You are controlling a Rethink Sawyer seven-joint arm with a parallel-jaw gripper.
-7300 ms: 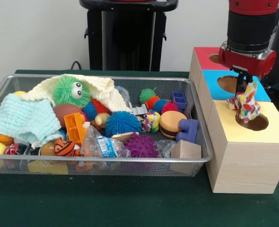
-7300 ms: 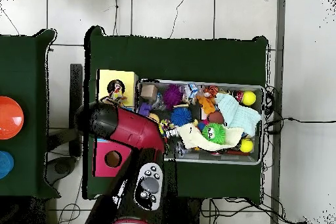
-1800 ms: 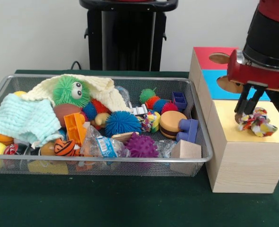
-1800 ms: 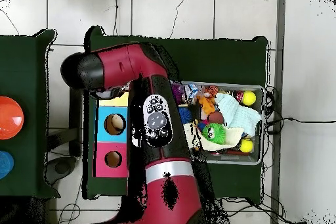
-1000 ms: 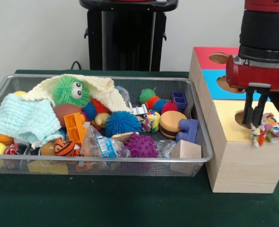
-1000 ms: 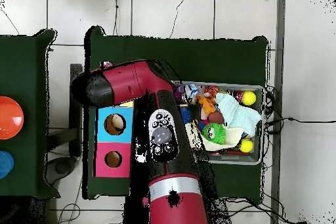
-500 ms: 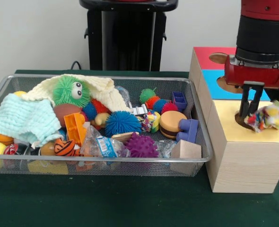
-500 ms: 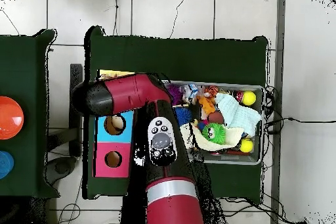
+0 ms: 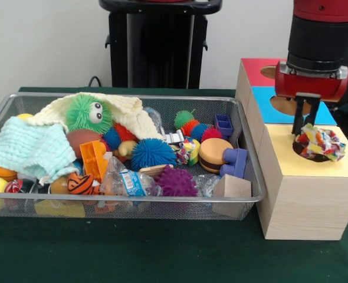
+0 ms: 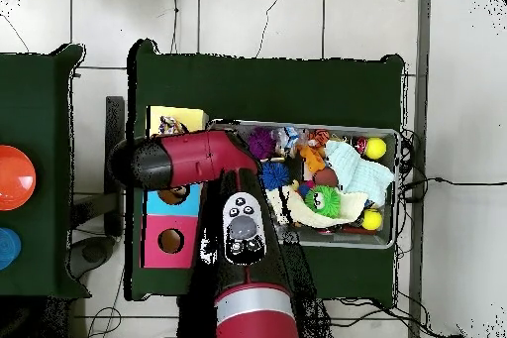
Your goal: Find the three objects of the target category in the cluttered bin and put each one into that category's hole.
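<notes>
The gripper (image 9: 304, 118) hangs over the back edge of the yellow-topped box (image 9: 307, 197), its dark fingers close together and gripping nothing, as far as the front view lets me judge. Just beside the fingertips, a confetti-patched lump (image 9: 320, 142) sits in the round hole (image 9: 302, 152), covering most of it and bulging above the yellow top. In the wire-mesh bin (image 9: 162, 202), another confetti-patched lump (image 9: 189, 150) lies between the blue spiky ball (image 9: 153, 153) and the toy burger (image 9: 214, 154).
</notes>
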